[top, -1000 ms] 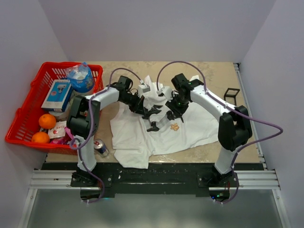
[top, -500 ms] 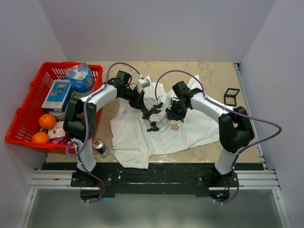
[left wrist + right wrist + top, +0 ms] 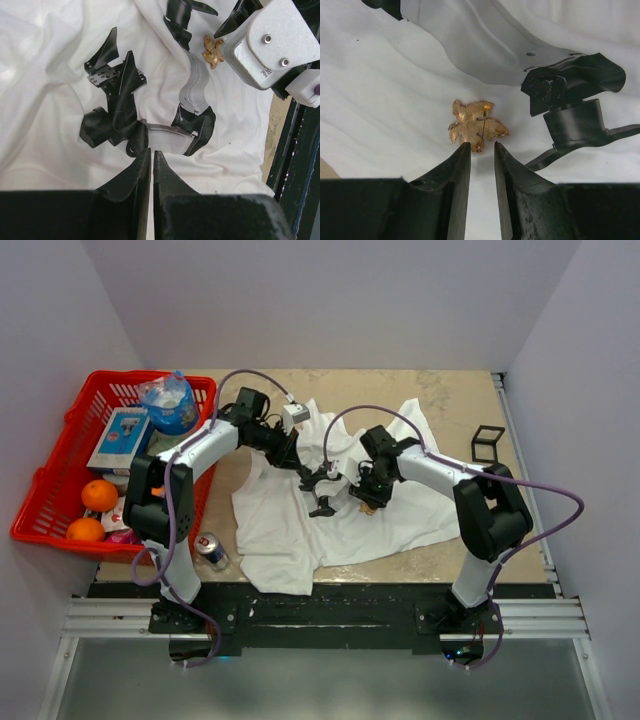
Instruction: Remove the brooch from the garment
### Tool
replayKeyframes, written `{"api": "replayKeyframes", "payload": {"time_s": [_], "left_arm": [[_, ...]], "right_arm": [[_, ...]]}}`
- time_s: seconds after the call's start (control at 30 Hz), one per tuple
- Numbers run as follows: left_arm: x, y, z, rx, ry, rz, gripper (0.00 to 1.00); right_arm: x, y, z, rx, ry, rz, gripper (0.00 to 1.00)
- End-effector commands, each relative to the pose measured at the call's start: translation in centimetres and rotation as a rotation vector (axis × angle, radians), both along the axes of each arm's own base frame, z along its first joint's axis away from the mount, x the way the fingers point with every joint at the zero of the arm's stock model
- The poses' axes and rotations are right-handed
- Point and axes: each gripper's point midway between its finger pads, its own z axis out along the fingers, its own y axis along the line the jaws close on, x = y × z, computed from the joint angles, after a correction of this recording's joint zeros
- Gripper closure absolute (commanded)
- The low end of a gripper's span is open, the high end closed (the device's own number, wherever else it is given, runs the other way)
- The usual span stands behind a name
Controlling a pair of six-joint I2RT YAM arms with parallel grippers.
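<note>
Two fingers [image 3: 455,190] of the right hand [image 3: 482,147] are framing a narrow gap in the right wrist view. The brooch [image 3: 475,125] is lying just beyond the tips, a gold leaf-like piece whose lowest lobe is sitting at the mouth of the gap. Nothing is gripped yet. A thin pin line is crossing its face. It is resting flat on the garment [image 3: 380,100], white cloth rumpled into soft ridges, with black print [image 3: 570,110] close on one side.

- Left wrist view: the left hand [image 3: 151,152] is showing its fingers drawn almost together, only a thin white line between them. Cloth may be nipped there; I cannot tell for sure. The brooch is sitting far up the shirt from this hand, touching or just beside the right hand's white housing [image 3: 260,45].
- Top view: both arms are reaching inward over the shirt spread on the table [image 3: 460,410], hands near one another at the print. The brooch is mostly hidden under the right hand here.

Notes on doing the step well, as I am judging it:
- The gap is looking tight for the brooch's body, so opening a touch wider before going in seems wise.
- Gripping across the solid lobes rather than the pin should be giving a surer hold.
- The cloth is likely to be rising with the brooch, so the left hand should be pinning the fabric.
- Drawing slowly along the pin's line, not straight up, should be sparing the weave.
</note>
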Motion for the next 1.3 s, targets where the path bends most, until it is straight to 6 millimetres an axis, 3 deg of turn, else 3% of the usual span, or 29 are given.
{"api": "replayKeyframes", "payload": {"time_s": [0.0,0.53,0.73,0.87,0.97,1.13,1.17,1.27], "left_arm": [[0.3,0.2,1.5,-0.021,-0.047,0.005,0.89],[0.4,0.2,1.8,-0.022,-0.070,-0.004,0.88],[0.1,0.6,3.0,-0.013,-0.144,-0.017,0.86],[0.5,1.0,4.0,0.017,-0.294,-0.042,0.83],[0.3,1.1,4.5,0.057,-0.400,-0.074,0.81],[0.0,0.8,4.3,0.094,-0.431,-0.094,0.75],[0.1,0.8,4.2,0.099,-0.437,-0.090,0.74],[0.2,1.2,3.0,0.142,-0.411,-0.046,0.72]], "right_arm": [[0.7,1.3,1.0,0.044,-0.044,0.038,0.70],[-0.3,1.5,0.5,0.019,0.019,0.003,0.99],[0.3,2.9,3.3,0.071,0.052,-0.040,1.00],[2.0,4.6,6.2,0.142,0.051,-0.057,1.00],[2.9,5.4,7.0,0.152,0.065,-0.081,1.00],[3.1,4.4,6.5,0.113,-0.012,-0.069,0.80],[2.1,3.5,5.7,0.092,-0.008,-0.067,0.73],[1.4,2.0,4.0,0.046,-0.031,-0.070,0.69]]}}
